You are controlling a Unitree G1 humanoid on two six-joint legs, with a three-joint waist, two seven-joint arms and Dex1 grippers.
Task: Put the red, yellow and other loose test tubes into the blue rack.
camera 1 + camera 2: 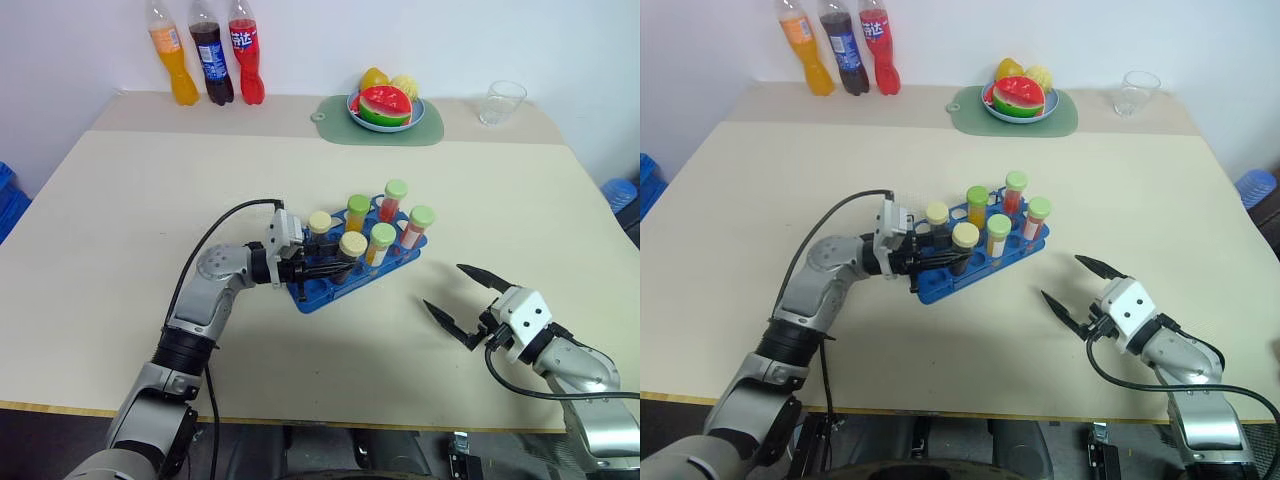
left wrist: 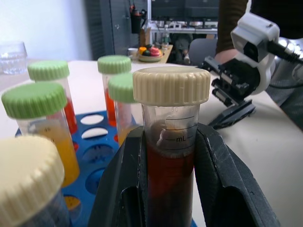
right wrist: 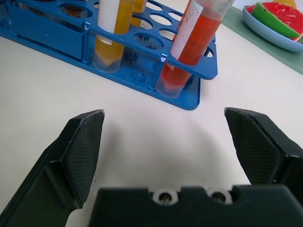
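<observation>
Brown tube (image 2: 169, 156) between left fingers (image 2: 222, 184) (upright)

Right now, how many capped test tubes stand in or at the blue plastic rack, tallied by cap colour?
green-capped clear plastic tubes: 4
cream-capped clear plastic tubes: 2, one of them gripped by the left pincer
Total: 6

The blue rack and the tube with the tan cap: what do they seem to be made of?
The blue rack: probably moulded plastic, evenly coloured and slightly glossy, with neat round holes. The tan-capped tube: clear plastic or glass, I cannot tell which; the dark liquid and printed marks show through. Its ribbed cap looks like matte plastic.
</observation>
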